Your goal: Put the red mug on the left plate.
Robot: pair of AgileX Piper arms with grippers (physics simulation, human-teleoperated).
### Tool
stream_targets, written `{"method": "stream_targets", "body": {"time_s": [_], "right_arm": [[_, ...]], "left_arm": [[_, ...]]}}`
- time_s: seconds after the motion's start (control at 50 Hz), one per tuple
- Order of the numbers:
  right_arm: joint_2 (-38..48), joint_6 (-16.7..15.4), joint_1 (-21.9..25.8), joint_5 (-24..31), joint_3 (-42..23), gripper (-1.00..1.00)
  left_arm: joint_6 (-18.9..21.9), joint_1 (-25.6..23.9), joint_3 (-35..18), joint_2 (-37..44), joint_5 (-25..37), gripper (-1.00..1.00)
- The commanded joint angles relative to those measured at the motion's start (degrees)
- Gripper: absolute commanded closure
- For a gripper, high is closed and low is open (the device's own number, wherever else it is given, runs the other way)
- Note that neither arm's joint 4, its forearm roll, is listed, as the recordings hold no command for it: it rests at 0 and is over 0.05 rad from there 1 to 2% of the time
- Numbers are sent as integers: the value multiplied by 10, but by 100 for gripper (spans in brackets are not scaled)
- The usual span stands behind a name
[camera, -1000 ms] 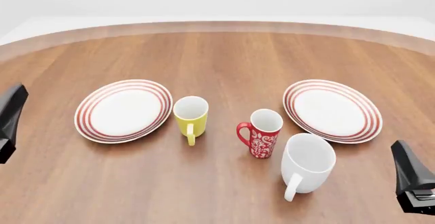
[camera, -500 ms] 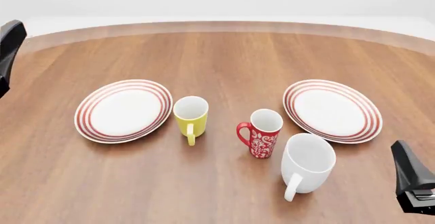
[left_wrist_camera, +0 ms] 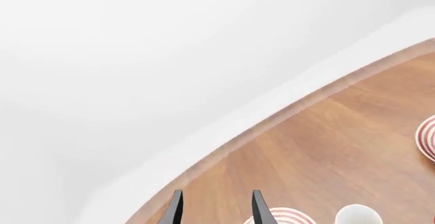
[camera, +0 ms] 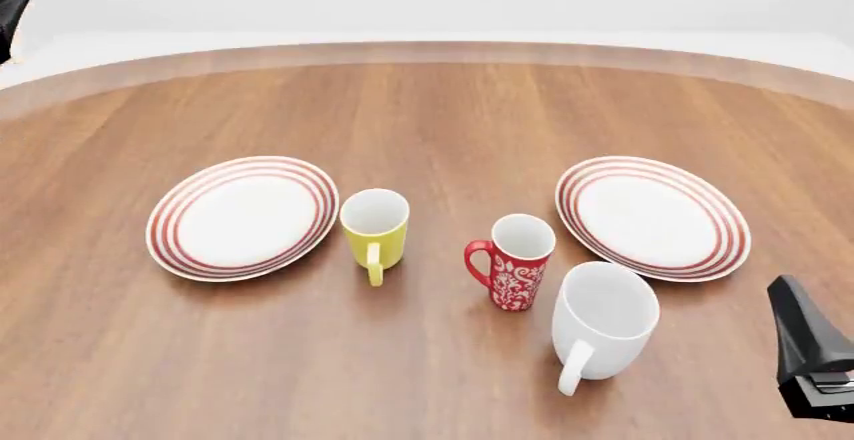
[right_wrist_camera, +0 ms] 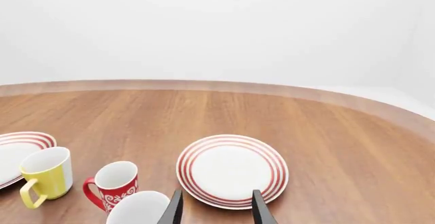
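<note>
Red against brown wood: the red mug [camera: 513,261] stands upright near the middle of the table [camera: 441,110], handle turned toward the yellow mug [camera: 374,230] just beside it, and the white mug [camera: 603,322] sits close on its other side, nearer my edge. The left plate [camera: 242,216] lies toward the table's left edge, bare, with the yellow mug standing between it and the red mug; the right plate [camera: 653,216] mirrors it toward the right edge. My left gripper [left_wrist_camera: 214,208] is high off the table's far left corner, jaws apart by a moderate gap and holding nothing; in the front view only a dark sliver of it shows at the top left. My right gripper [right_wrist_camera: 216,208] hangs low by the near right corner, jaws likewise parted and empty. The risks I judge from here: the red mug is slim and tall, so a glancing touch could tip it; the white mug crowds it, so a reach from the right may knock that one; and carrying it leftward low would clip the yellow mug. The two plates look alike, so landing on the wrong one is possible too. Against half a second ago, my left arm has climbed further up and out of the front view, while the right arm, mugs and plates have not shifted.
</note>
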Motion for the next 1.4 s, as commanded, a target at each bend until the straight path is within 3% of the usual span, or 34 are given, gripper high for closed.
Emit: {"method": "stream_targets", "body": {"time_s": [0.02, 0.54, 0.82, 1.04, 1.12, 1.2, 1.4], "right_arm": [[0, 0, 0, 0, 0, -100], [0, 0, 0, 0, 0, -100], [1, 0, 0, 0, 0, -100], [0, 0, 0, -1, 0, -100], [0, 0, 0, -1, 0, -100], [0, 0, 0, 0, 0, -100], [1, 0, 0, 0, 0, -100]], "left_arm": [[35, -8, -82, 20, 56, -100], [81, -39, -248, 143, 153, -100], [77, -72, -340, 258, 197, -100], [24, -115, -454, 334, 273, -100], [22, -119, -497, 361, 292, -100], [-25, -126, -561, 401, 322, -100], [-19, -127, -620, 447, 357, -100]]}}
